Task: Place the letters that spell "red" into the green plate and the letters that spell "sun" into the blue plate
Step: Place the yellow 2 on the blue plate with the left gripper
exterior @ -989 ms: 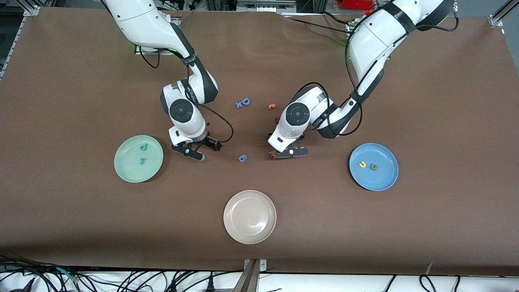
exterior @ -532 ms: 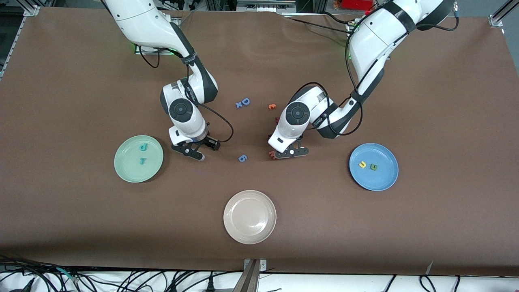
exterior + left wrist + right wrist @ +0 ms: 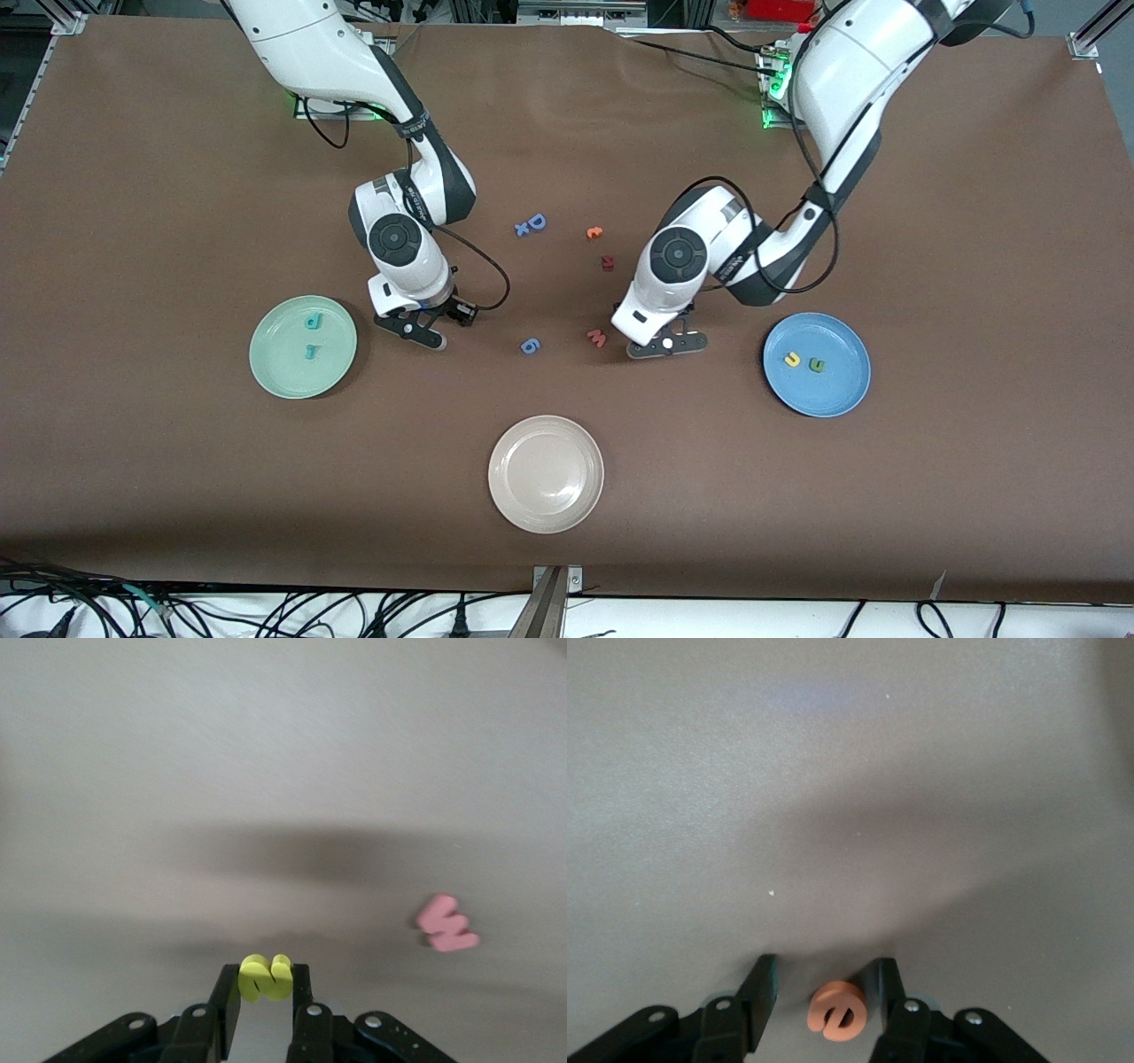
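Observation:
My left gripper (image 3: pixel 666 346) (image 3: pixel 266 972) is shut on the yellow s (image 3: pixel 257 980) and holds it just above the table, between the pink w (image 3: pixel 596 338) (image 3: pixel 448 923) and the blue plate (image 3: pixel 833 395). In that plate lie the yellow u (image 3: pixel 792 360) and the green n (image 3: pixel 816 364). My right gripper (image 3: pixel 416 332) (image 3: pixel 824 967) stands low beside the green plate (image 3: pixel 276 369), open around the orange e (image 3: pixel 835 1012), which lies on the table. One finger touches the e and the other stands apart. The teal d (image 3: pixel 314 321) and teal r (image 3: pixel 311 352) lie in the green plate.
A beige plate (image 3: pixel 546 509) sits nearest the front camera at mid-table. A blue 6 (image 3: pixel 530 346) lies between the two grippers. Farther from the camera lie a blue D (image 3: pixel 536 221), a small blue x (image 3: pixel 522 229), an orange letter (image 3: pixel 594 233) and a dark red letter (image 3: pixel 608 262).
My left arm has moved toward the blue plate with the yellow s, uncovering the pink w. My right gripper's jaws have narrowed around the orange e.

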Motion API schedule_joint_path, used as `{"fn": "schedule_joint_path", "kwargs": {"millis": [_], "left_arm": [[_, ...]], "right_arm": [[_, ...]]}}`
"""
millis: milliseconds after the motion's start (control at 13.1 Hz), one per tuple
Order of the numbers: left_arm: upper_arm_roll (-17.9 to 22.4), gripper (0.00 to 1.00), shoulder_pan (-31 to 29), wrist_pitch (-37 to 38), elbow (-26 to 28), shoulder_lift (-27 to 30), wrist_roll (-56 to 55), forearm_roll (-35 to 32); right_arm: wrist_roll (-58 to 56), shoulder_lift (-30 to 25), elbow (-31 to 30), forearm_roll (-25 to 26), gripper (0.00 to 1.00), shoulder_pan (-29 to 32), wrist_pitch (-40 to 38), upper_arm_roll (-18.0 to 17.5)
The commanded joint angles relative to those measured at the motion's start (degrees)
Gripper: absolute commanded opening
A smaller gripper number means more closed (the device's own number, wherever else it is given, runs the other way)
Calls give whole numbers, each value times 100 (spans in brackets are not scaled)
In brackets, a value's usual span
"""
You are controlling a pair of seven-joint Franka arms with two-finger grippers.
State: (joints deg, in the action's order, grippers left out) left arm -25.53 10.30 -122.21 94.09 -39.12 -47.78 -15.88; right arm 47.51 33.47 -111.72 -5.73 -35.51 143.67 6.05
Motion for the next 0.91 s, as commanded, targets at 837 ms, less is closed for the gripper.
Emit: {"fn": "schedule_joint_path", "kwargs": {"millis": [837], "left_arm": [[-4,10,-2506,707,277,-16,3635,-846]], "right_arm": [[-13,-95,-130,-69,23,-26,-102,11]]}}
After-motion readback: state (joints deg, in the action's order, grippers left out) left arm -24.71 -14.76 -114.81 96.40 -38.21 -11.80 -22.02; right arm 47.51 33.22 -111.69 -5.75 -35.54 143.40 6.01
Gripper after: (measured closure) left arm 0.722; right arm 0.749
